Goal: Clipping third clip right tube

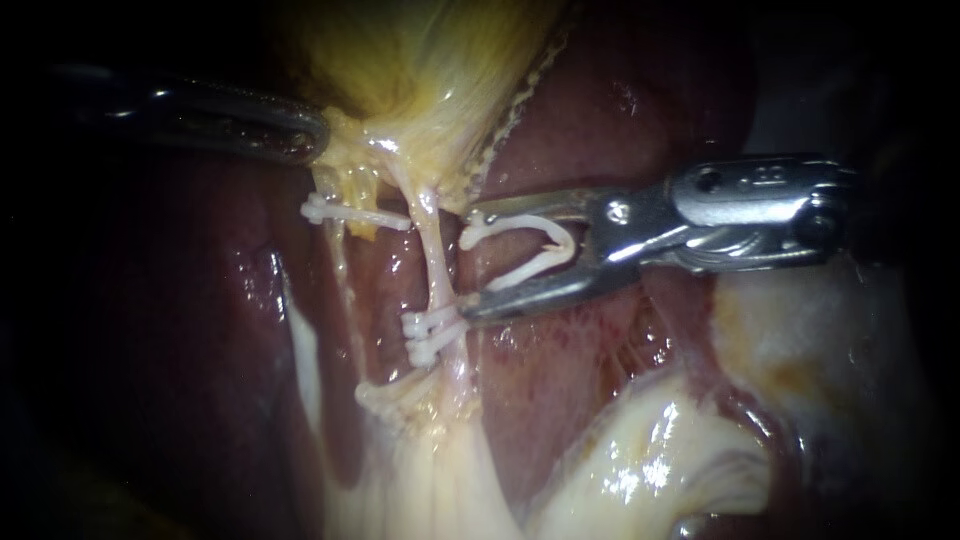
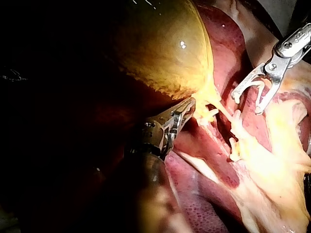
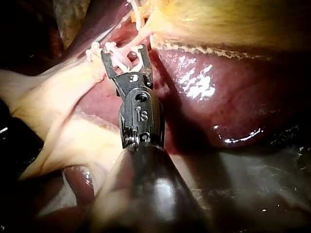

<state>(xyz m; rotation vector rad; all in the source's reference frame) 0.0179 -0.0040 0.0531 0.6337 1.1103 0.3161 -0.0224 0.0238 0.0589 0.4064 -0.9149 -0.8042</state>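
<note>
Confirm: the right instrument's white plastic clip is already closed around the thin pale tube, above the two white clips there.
Not closed: the endoscope view shows the white plastic clip open in the right instrument, beside the thin pale tube, above the two white clips.

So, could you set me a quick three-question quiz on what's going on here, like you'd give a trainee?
1. True or false: the white clip carried by the right instrument is already closed around the tube.
2. How many closed clips sit side by side on that tube? A: one. B: two. C: five.
3. Fill in: the left instrument is holding the yellow ______.

Key
1. False: it is open and lies beside the tube.
2. B.
3. gallbladder.
</note>
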